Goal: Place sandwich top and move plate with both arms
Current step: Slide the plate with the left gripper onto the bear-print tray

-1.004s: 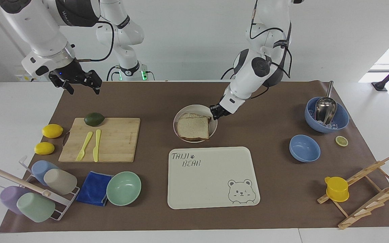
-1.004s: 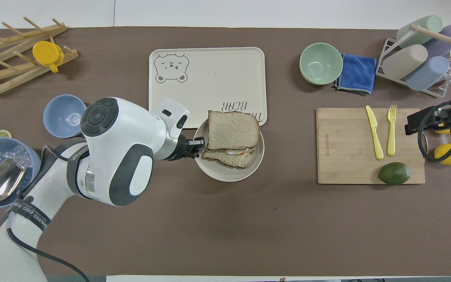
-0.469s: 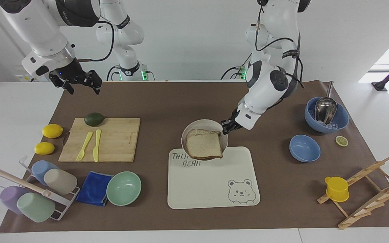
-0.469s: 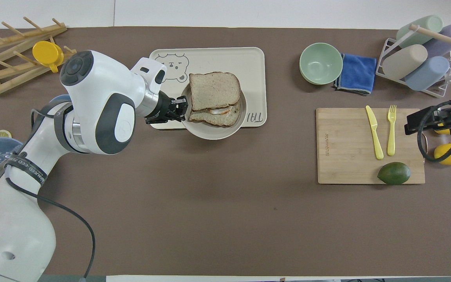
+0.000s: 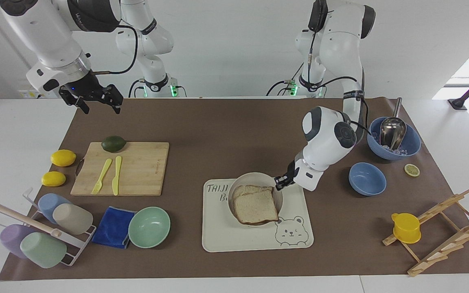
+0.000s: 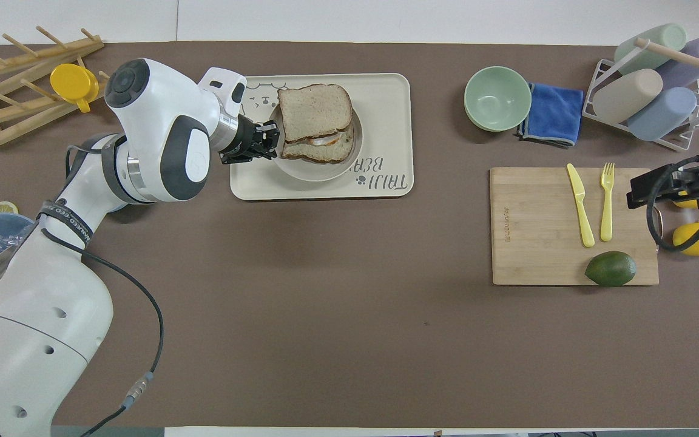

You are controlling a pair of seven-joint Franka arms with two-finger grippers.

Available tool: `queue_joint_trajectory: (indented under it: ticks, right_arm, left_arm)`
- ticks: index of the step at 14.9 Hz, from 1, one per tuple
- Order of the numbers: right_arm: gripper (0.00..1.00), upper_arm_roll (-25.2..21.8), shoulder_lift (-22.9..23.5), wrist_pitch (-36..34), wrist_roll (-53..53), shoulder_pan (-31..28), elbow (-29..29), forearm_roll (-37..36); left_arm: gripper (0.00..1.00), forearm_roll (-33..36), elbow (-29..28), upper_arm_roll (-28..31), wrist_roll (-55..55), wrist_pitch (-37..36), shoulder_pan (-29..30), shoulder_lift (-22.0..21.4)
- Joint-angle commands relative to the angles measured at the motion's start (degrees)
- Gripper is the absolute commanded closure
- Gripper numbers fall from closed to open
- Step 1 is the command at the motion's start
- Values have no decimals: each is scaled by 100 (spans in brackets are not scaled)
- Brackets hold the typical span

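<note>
Brown surface [image 5: 226,122]: my left claw [image 5: 280,182] grips the plate [image 5: 255,179] rim at nine o'clock, over the tray [image 5: 218,240]. Sandwich top [image 5: 257,205] already on; setting down remains. My right claw [image 5: 96,97] waits, fingers spread, over the surface edge.

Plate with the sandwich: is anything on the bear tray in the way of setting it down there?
Nothing visible is. The left hand grips the plate by its rim over the bear tray, which carries nothing else. The sandwich top lies on the sandwich. The right hand waits over the right arm's end of the table.
</note>
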Motion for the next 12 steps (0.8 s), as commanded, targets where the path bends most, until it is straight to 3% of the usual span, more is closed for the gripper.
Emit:
queue_joint_trajectory:
  ticks: [1,6,7,8,12]
  right_arm:
    - [0,38,33,94,-143,-36,57,-37]
    - [0,38,42,147,-125,-27,57,-63]
    - [0,38,42,165,-125,-36,57,-55]
    - [0,38,42,182,-125,-36,57,-46]
    - [0,38,33,182,-116,-28,57,-28]
  left_arm:
    - [100,55,131,-21,161,183,60,67]
    - [100,64,-212,-12,187,526,-46,5]
    - [33,160,-212,-12,292,535,-55,5]
    - [0,387,-194,-12,371,518,-55,-4]
    - [0,582,-71,-12,381,421,59,-21]
